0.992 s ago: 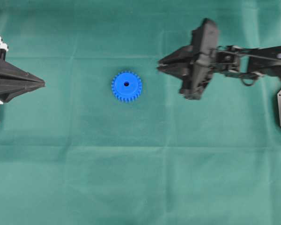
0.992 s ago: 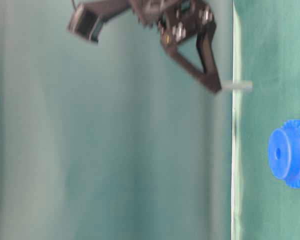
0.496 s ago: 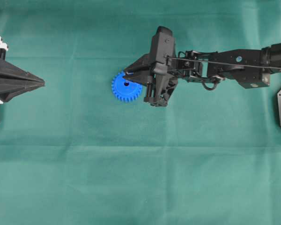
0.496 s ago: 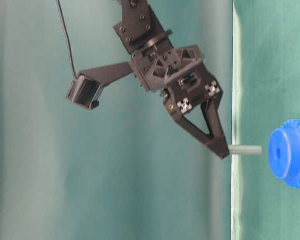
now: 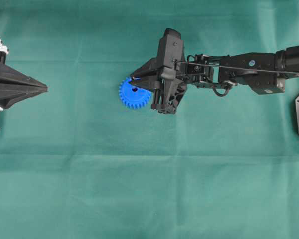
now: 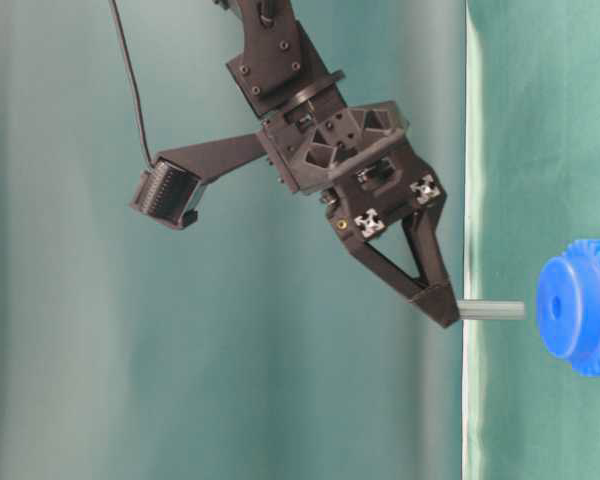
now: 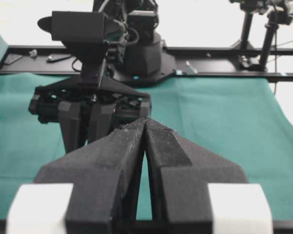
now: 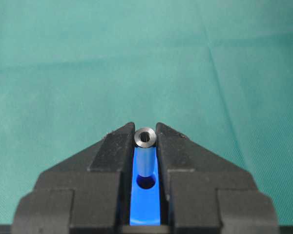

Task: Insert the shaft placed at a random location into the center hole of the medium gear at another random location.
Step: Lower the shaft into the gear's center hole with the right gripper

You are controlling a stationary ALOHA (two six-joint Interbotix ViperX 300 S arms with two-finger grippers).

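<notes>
Right gripper [image 8: 145,139] has its fingers clamped on the shaft [image 6: 492,310], held just above the blue gear [image 5: 133,94], centre of the overhead frame, not yet touching; left gripper [image 7: 145,127] sits closed at the left edge. Shaft's long axis stands upright off the surface, free end aimed at the centre hole [image 8: 145,183]. Risk: slight offset or tilt would land the tip on the hub face, jamming it or shoving the gear.
</notes>
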